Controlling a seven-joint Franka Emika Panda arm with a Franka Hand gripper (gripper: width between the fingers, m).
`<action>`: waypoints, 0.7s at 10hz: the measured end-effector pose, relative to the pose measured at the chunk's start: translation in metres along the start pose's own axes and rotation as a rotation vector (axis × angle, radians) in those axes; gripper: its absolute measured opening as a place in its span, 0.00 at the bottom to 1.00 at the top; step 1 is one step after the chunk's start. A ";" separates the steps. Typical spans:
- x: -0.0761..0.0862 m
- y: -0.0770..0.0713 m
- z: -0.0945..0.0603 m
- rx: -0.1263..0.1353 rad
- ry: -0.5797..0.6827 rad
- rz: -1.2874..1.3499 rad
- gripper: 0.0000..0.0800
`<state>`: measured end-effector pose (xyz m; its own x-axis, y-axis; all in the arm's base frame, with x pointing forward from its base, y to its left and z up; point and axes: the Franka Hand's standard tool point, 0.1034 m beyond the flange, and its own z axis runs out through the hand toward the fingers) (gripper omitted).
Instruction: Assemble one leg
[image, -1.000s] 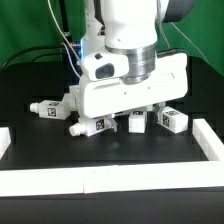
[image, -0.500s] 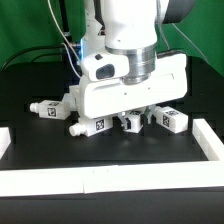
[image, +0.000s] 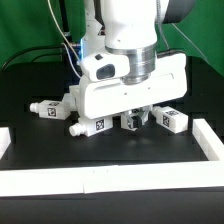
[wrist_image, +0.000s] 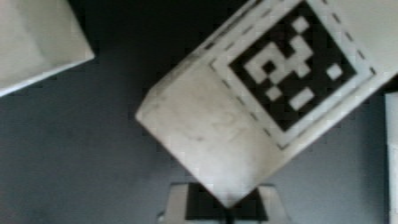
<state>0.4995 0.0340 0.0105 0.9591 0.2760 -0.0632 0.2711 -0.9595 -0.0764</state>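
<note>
In the exterior view the big white hand fills the middle, and my gripper (image: 134, 111) hangs low over the black table. It is shut and empty, by one leg (image: 133, 121), a short white peg with black-and-white tags, tilted on the table. In the wrist view this leg (wrist_image: 231, 100) fills the frame, tag face up, and its corner runs down to the fingertips of my gripper (wrist_image: 222, 205). Three more legs lie on the table: one at the exterior view's left (image: 45, 107), one in front of it (image: 92, 127), and one at the right (image: 172, 120).
White border walls bound the table at the front (image: 40, 180), the exterior view's right (image: 212, 142) and its left (image: 4, 140). Another white part (wrist_image: 32, 45) shows at the wrist view's edge. A green backdrop stands behind.
The tilted leg has shifted slightly and turned under the hand. The arm and the other legs have hardly moved.
</note>
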 end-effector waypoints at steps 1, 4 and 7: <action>0.000 0.000 0.000 0.000 0.000 -0.001 0.00; -0.001 -0.006 -0.006 0.011 -0.035 0.040 0.11; 0.007 -0.053 -0.021 0.020 -0.039 0.004 0.52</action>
<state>0.4938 0.0858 0.0347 0.9563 0.2740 -0.1020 0.2648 -0.9596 -0.0956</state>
